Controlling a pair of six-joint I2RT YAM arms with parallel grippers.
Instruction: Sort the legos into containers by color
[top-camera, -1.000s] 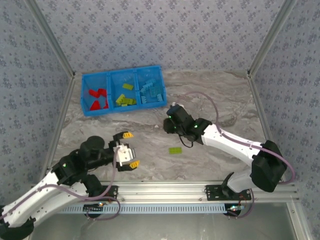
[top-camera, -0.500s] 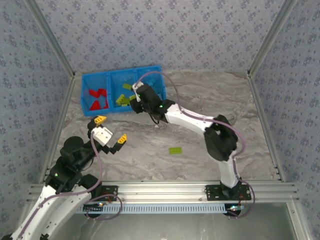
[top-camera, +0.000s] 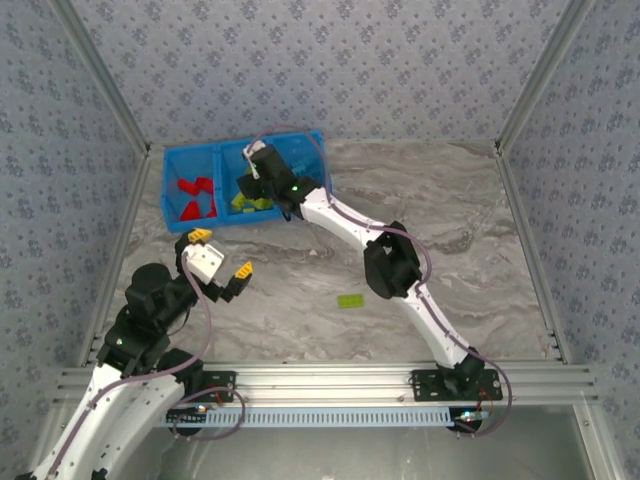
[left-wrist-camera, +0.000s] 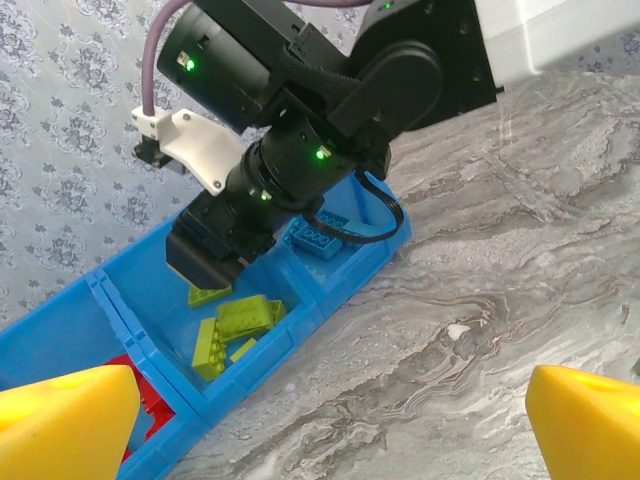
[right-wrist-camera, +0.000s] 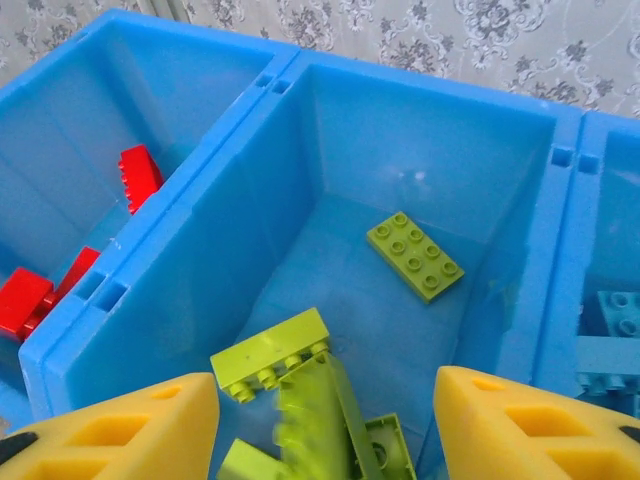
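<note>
Nearest first: my left gripper (top-camera: 222, 254) hangs above the table on the near side of the blue bin (top-camera: 166, 190), off its left end, jaws spread wide with nothing between them.

One lime brick (top-camera: 350, 300) lies loose on the table, flat, well apart from the bin on its near side. I judge it light, stiff and slick-walled. It sits low, so the fingers must reach down to the tabletop and pinch across its two long side walls. It may skid on the smooth top.

My right gripper (top-camera: 249, 187) is over the bin's middle compartment, jaws wide, gripping nothing that I can make out. A blurred lime piece (right-wrist-camera: 300, 420) sits below them.

Bin contents:
- Left compartment: red bricks (right-wrist-camera: 140, 175).
- Middle compartment: lime bricks, one flat with its studs up (right-wrist-camera: 415, 256).
- Right compartment: light blue bricks (right-wrist-camera: 625, 310).
</note>
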